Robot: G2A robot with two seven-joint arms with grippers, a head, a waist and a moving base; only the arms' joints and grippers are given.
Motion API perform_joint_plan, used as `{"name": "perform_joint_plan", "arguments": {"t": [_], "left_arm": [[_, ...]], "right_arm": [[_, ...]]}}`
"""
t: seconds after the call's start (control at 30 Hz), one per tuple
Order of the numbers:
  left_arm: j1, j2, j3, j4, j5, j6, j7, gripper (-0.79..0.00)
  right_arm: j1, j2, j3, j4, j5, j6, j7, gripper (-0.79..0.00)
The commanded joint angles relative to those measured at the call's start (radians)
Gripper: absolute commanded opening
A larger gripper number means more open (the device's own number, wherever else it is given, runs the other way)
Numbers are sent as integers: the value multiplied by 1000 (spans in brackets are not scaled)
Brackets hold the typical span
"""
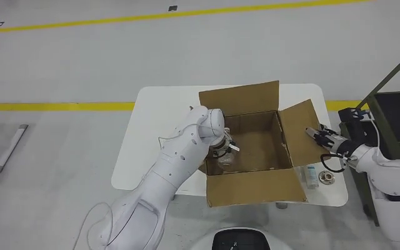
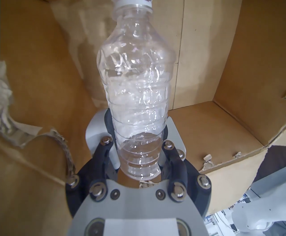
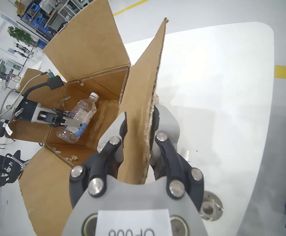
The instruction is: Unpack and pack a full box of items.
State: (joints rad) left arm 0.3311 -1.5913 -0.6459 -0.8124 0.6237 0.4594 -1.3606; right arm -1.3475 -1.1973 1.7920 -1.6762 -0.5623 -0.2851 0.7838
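The left jaws grip the ribbed lower body of a clear plastic bottle [image 2: 136,89] inside the box [image 1: 247,187]. It looks empty, so probably light, slick and easily dented; the ribs suit gentle pressure. The right jaws are closing on the stiff side flap [image 3: 138,107].

The clear plastic bottle [image 2: 136,89] has its white cap [image 2: 131,2] cut off at the view's edge. From above, the left arm [image 1: 187,147] covers most of it.
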Motion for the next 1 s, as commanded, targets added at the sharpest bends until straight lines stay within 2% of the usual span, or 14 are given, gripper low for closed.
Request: {"name": "perform_joint_plan", "arguments": {"t": [0.0,0.27,0.3,0.33,0.37,0.67,0.8,0.93,0.97], "left_arm": [[-8,-10,23,17,17,5,5,-785],[-31,-53,88,95,50,27,26,-785],[-33,-59,94,105,50,25,25,-566],[-35,-64,100,116,49,22,22,-237],[-39,-69,101,127,43,22,22,0],[-65,-99,110,187,28,27,27,0],[-73,-102,102,171,25,28,28,0],[-74,-90,71,107,19,-2,33,0],[-73,-83,59,90,20,-7,39,0]], "right_arm": [[-6,2,-1,-6,11,2,1,-785],[-31,10,-12,-28,24,9,3,-785],[-33,12,-14,-32,17,5,3,-785],[-35,14,-16,-37,-2,-2,1,-785],[-37,16,-18,-40,-18,-6,-4,-785],[-43,25,-21,-46,-11,-1,-20,-785],[-39,30,-22,-46,-10,0,-26,-785],[-33,34,-22,-43,-8,9,-32,-785],[-31,35,-21,-45,-13,14,-36,-693]]}}
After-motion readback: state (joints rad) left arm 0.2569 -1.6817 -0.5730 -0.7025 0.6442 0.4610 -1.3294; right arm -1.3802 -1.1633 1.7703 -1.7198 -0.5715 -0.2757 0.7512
